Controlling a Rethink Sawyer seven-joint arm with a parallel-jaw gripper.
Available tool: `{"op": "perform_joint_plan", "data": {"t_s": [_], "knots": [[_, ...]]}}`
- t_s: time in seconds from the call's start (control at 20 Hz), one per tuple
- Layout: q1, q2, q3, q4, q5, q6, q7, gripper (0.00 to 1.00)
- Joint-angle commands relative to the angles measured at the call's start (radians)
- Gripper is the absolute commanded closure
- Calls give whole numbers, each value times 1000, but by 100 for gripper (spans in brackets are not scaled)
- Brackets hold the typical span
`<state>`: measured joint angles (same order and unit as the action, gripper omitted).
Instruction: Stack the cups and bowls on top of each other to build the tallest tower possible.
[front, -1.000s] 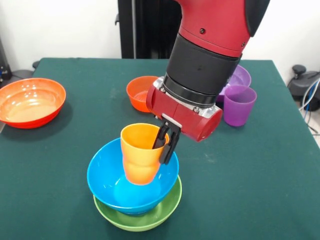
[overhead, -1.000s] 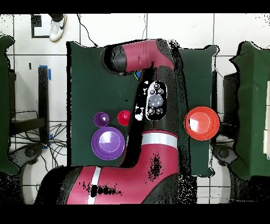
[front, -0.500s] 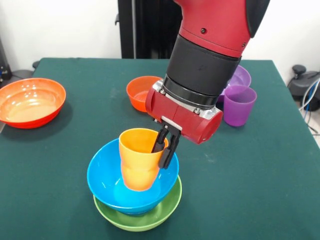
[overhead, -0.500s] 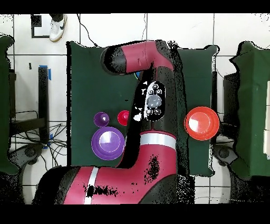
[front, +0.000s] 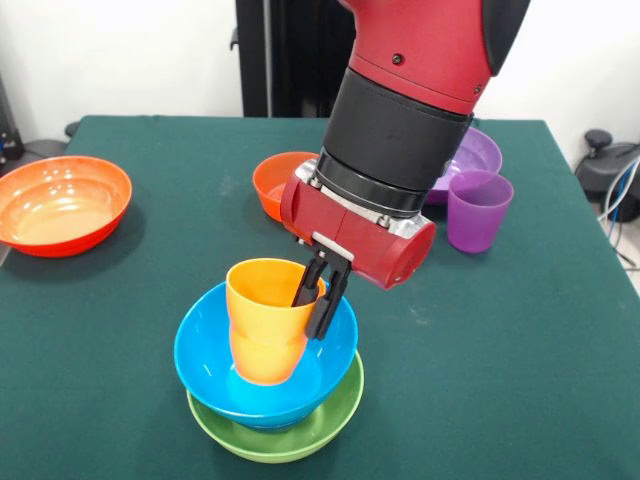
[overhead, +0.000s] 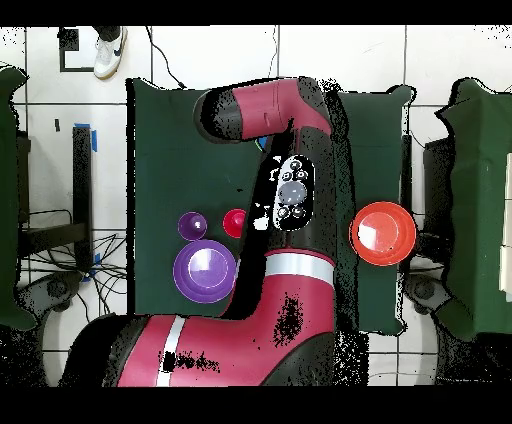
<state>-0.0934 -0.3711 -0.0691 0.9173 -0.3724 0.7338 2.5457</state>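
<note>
Green cloth covers the table, and near its front edge sits the tower (front: 270, 400): a blue bowl (front: 210, 370) nested in a green bowl (front: 330, 420). Above the blue bowl hangs the orange cup (front: 262, 320), its rim pinched by the gripper (front: 318, 296). It looks tilted; let go like that, it could topple out. Behind the tower, a purple cup (front: 477, 210) waits.

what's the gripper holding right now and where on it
The gripper holds the orange cup by its rim, one finger inside and one outside the wall.
</note>
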Motion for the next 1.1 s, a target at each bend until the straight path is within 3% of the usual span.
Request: {"op": "perform_joint_plan", "data": {"t_s": [0.05, 1.1], "knots": [[31, 38, 42, 108, 16, -25, 48, 100], [59, 61, 14, 103, 22, -44, 78, 100]]}}
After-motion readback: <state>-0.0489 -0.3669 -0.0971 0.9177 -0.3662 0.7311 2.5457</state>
